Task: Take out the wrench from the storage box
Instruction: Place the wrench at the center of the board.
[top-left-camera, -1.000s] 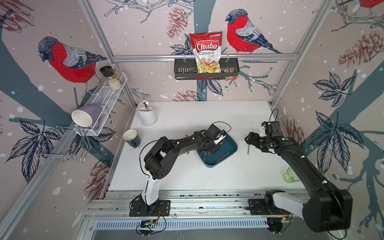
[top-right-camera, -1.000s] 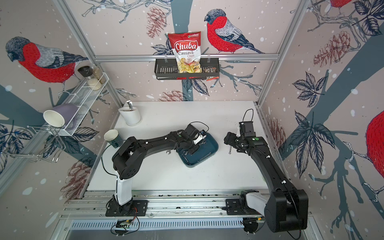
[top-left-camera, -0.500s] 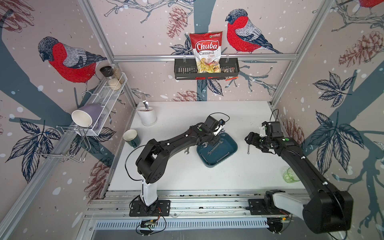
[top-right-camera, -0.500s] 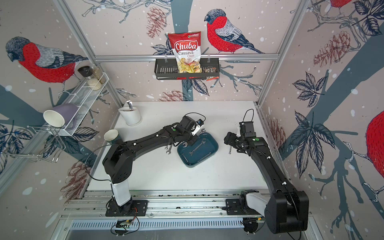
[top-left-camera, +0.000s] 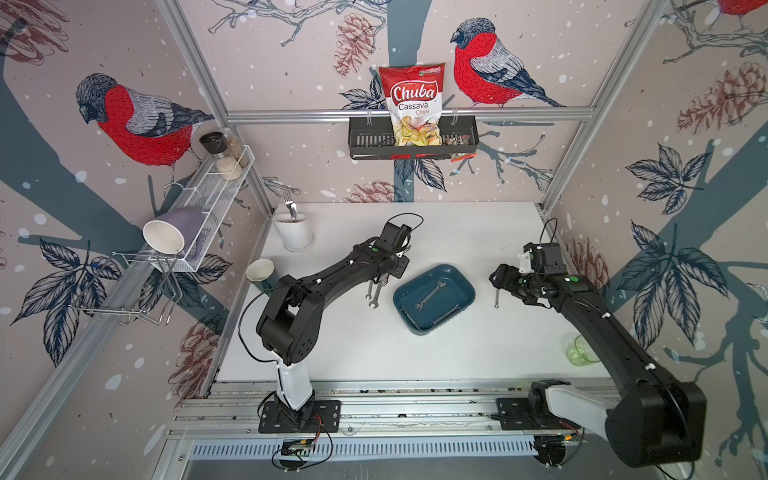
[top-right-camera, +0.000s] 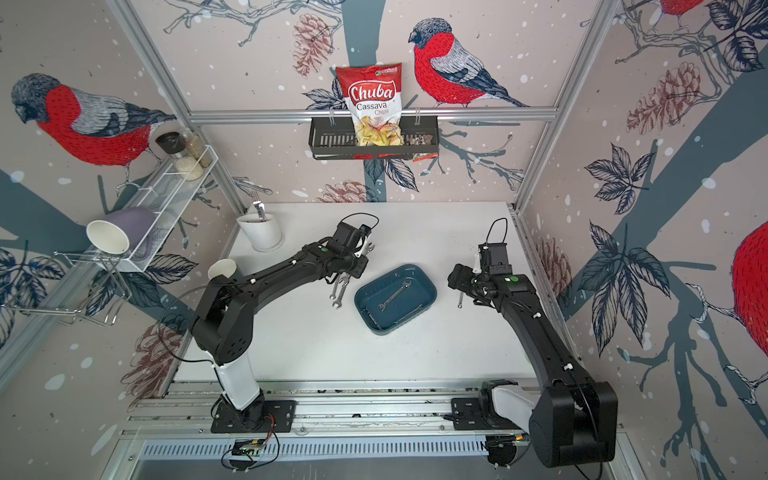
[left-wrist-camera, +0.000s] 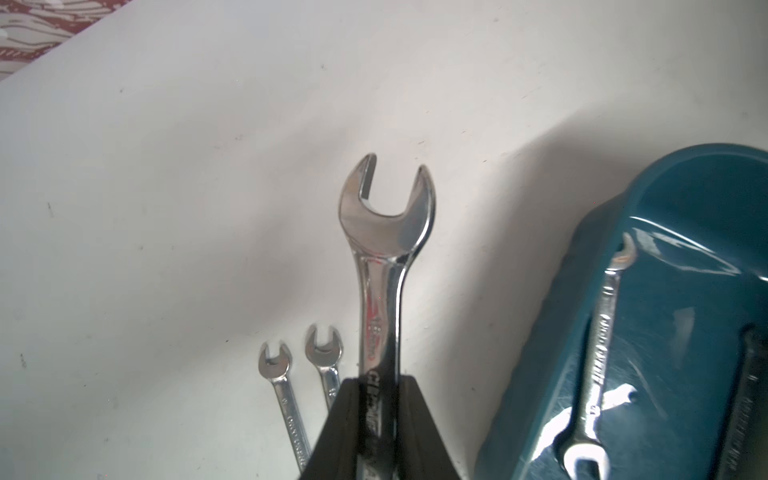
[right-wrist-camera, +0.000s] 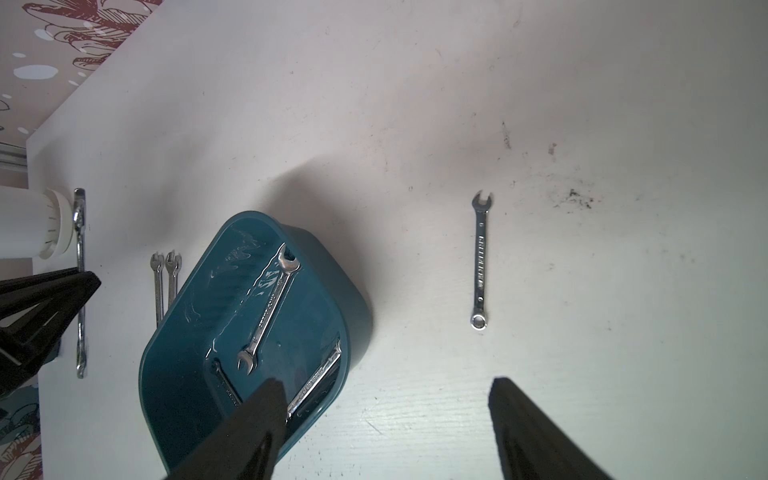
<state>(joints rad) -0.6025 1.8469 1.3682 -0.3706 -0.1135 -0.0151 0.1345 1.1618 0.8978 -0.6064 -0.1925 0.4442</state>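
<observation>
While three slim steel wrenches (top-left-camera: 430, 295) are left to be taken from the shallow teal plastic storage box (top-left-camera: 468, 291), a large chrome open-ended wrench (left-wrist-camera: 386, 232) is held clamped in the left gripper (left-wrist-camera: 376, 386), just left of the box and outside its walls.

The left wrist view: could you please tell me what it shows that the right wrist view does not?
Only the left wrist view shows, close up, the left claw shut on the big wrench. Only the right wrist view shows the open right claw and a lone wrench on the table. Both show the box, the big wrench and two small wrenches beside the box.
</observation>
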